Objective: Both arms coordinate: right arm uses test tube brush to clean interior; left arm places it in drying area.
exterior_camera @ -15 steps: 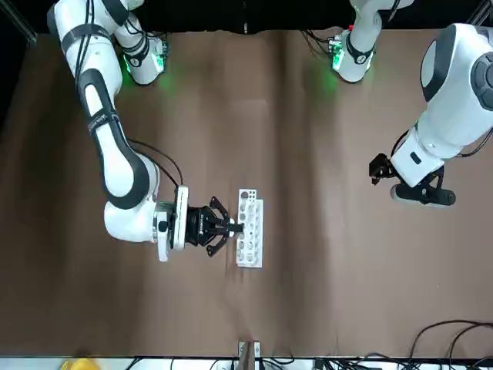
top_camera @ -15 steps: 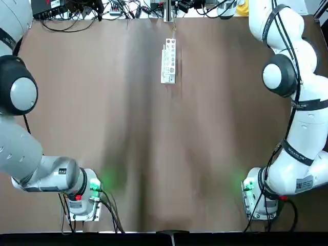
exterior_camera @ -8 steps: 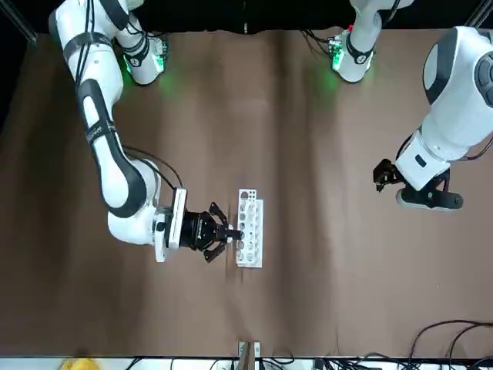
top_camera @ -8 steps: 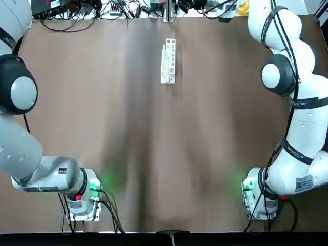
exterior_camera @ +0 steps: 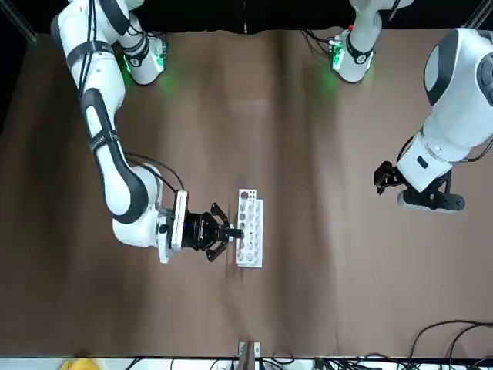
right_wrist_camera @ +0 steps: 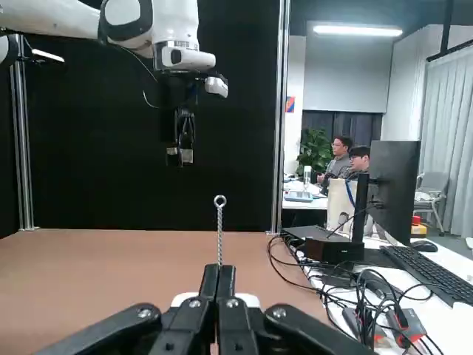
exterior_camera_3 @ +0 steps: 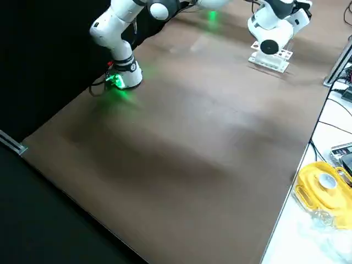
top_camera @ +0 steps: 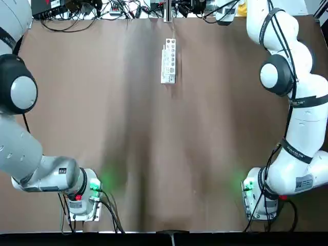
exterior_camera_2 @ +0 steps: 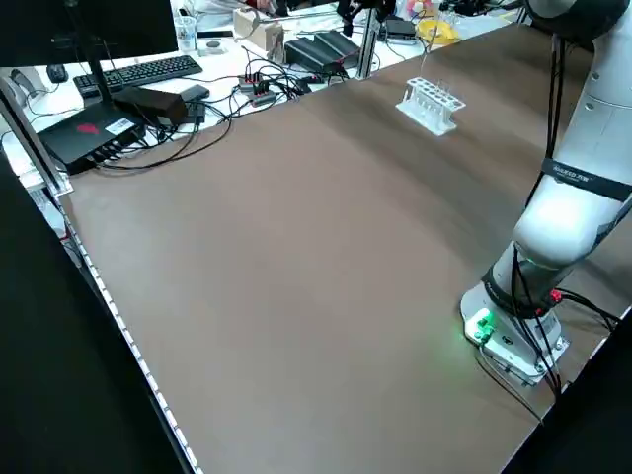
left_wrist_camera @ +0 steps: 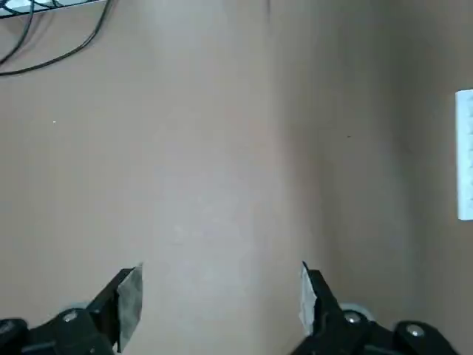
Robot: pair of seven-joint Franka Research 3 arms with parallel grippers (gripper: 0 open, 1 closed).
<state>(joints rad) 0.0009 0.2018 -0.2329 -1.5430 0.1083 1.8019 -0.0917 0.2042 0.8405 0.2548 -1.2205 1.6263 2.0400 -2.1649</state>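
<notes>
The drying area, a narrow white rack [exterior_camera: 250,228] with a row of holes, stands near the table's far edge [top_camera: 168,60]. My right gripper [exterior_camera: 235,230] lies level beside the rack, its jaws pointing at it. In the right wrist view the right gripper [right_wrist_camera: 219,270] is shut on the test tube brush [right_wrist_camera: 219,229], a thin twisted wire with a loop at its tip. My left gripper [exterior_camera: 381,176] hangs above the table at the robot's left, well apart from the rack. Its fingers are open and empty in the left wrist view [left_wrist_camera: 219,296], with the rack's end [left_wrist_camera: 465,155] at that picture's edge.
Cables [top_camera: 77,10] run along the table's far edge. A yellow object [exterior_camera_3: 322,184] lies on the bench beside the table. A keyboard [exterior_camera_2: 148,69] and black boxes sit past the other side. Two people [right_wrist_camera: 351,159] sit in the room behind.
The right arm's elbow has shifted a little while its gripper stays beside the rack. The left gripper has drifted slightly away from the rack.
</notes>
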